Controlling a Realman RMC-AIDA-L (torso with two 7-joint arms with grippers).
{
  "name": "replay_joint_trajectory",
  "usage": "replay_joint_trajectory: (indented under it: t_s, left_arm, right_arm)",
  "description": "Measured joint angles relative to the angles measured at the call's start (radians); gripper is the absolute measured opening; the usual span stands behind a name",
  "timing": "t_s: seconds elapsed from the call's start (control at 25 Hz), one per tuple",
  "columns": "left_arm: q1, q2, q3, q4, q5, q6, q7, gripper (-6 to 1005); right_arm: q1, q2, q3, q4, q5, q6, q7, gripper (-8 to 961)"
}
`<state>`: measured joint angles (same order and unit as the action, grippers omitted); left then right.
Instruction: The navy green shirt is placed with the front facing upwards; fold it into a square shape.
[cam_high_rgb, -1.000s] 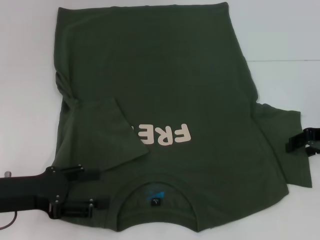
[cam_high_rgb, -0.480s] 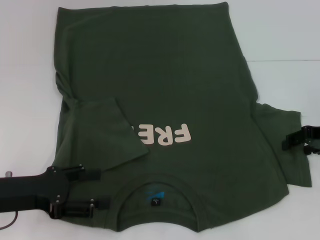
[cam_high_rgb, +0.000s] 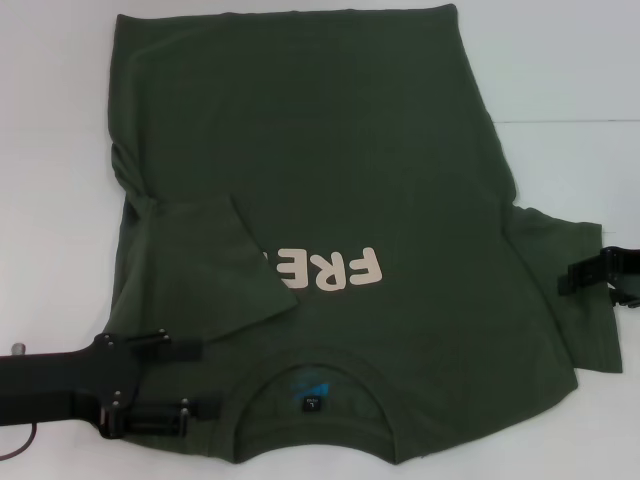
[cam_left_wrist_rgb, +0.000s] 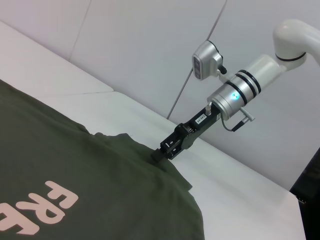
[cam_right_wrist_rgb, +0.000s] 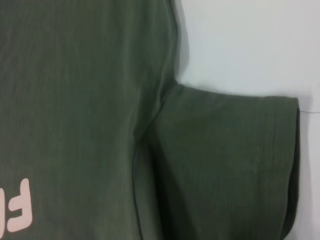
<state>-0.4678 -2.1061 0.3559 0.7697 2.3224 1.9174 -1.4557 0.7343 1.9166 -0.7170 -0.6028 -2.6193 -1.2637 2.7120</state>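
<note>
The navy green shirt lies front up on the white table, collar nearest me. Its left sleeve is folded in over the chest and covers part of the pink lettering. My left gripper hovers open above the shirt's left shoulder. My right gripper sits at the hem of the spread right sleeve. In the left wrist view its tip touches the sleeve edge of the shirt. The right wrist view shows only the shirt and that flat sleeve.
The white table shows around the shirt on all sides. A seam line crosses the table at the right. The right arm's white links reach in from beyond the table's right side.
My right gripper has crept a little inward and farther from me, onto the right sleeve's hem. The left arm and the shirt have not moved.
</note>
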Motion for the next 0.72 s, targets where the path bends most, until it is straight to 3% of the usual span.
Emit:
replay_joint_trajectory:
  t_s: [0.72]
  left_arm:
    - [-0.001, 0.002, 0.0, -0.011, 0.0, -0.009, 0.0, 918]
  right_arm:
    - [-0.001, -0.001, 0.094, 0.026, 0.019, -0.004, -0.039, 636]
